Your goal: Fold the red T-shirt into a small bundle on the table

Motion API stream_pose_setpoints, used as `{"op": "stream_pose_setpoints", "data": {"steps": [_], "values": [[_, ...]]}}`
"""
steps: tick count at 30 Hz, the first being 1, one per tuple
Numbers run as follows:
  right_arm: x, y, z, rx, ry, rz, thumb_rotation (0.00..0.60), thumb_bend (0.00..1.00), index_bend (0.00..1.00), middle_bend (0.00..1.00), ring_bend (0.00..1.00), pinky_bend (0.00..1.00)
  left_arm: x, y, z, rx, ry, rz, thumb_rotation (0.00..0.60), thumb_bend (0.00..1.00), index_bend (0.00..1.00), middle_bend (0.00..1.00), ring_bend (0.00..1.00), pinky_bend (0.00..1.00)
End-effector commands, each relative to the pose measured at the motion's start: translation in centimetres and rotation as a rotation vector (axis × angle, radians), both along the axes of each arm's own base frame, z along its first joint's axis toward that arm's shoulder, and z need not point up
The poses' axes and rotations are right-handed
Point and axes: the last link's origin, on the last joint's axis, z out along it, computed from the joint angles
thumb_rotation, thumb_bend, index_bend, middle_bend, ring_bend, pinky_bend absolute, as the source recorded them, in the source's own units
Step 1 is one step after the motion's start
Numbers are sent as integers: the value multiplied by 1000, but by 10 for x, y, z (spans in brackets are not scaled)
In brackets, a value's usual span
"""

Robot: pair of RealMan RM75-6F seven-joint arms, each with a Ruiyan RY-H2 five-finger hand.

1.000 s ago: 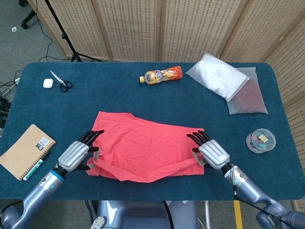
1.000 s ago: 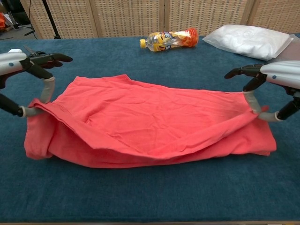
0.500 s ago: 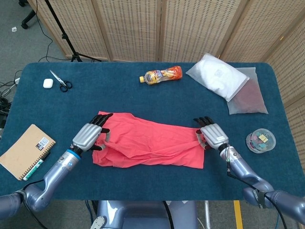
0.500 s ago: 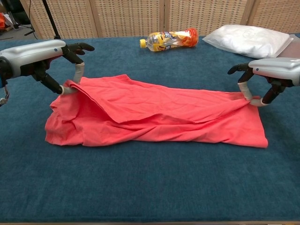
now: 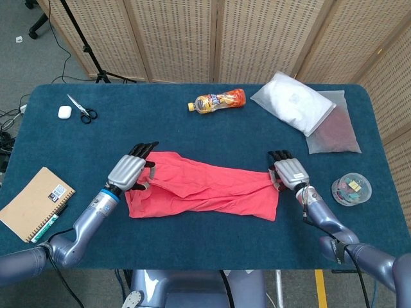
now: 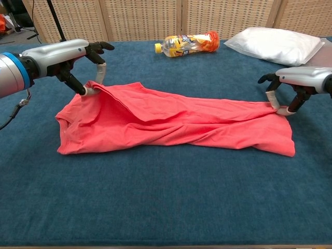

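Note:
The red T-shirt point(image 5: 202, 190) point(image 6: 171, 122) lies folded lengthwise into a long band across the middle of the blue table point(image 5: 192, 135). My left hand point(image 5: 130, 172) point(image 6: 72, 59) pinches the shirt's folded edge at its far left end, lifted slightly off the cloth. At the shirt's far right end my right hand point(image 5: 288, 173) point(image 6: 290, 88) pinches the upper layer's corner. Both hands sit at the far side of the band, with the upper layer draped over the lower one.
An orange drink bottle point(image 5: 218, 101) lies at the back centre. A white pillow-like bag point(image 5: 292, 102) and a dark red bag point(image 5: 335, 133) rest at the back right, a round clear box point(image 5: 351, 189) at the right. Scissors point(image 5: 82, 110), a white case point(image 5: 63, 112) and a notebook point(image 5: 35, 202) lie at the left.
Both hands carried the shirt's near edge away from me over the lower layer, narrowing the shirt from a wide sheet to a long folded band.

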Motion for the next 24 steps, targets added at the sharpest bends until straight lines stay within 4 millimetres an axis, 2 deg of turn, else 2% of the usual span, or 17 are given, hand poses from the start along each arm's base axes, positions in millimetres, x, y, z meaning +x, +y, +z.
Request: {"op": "stream_pose_setpoints", "data": {"steps": [1,6,11,15,19,24], "values": [[1,4,6,7,-51,-42,600,170,0,0,0,0,2,4,-2,3,7,0,600,537,721,0,0,0],[4,19,28,-11,-88,-37,600,109,0,0,0,0,7,14,-5,15,32,-14,600,537,721,0,0,0],[2,46,64,-83,-157,-15,600,105,0,0,0,0,12,26,-3,41,67,-30,600,538,721,0,0,0],[-7,72,91,-136,-198,8,600,105,0,0,0,0,13,36,-2,60,99,-34,600,538,721,0,0,0],[-20,94,109,-177,-204,20,600,105,0,0,0,0,15,46,-5,66,126,-33,600,538,721,0,0,0],[-37,114,122,-235,-193,22,600,105,0,0,0,0,18,57,-9,73,155,-34,600,538,721,0,0,0]]}}
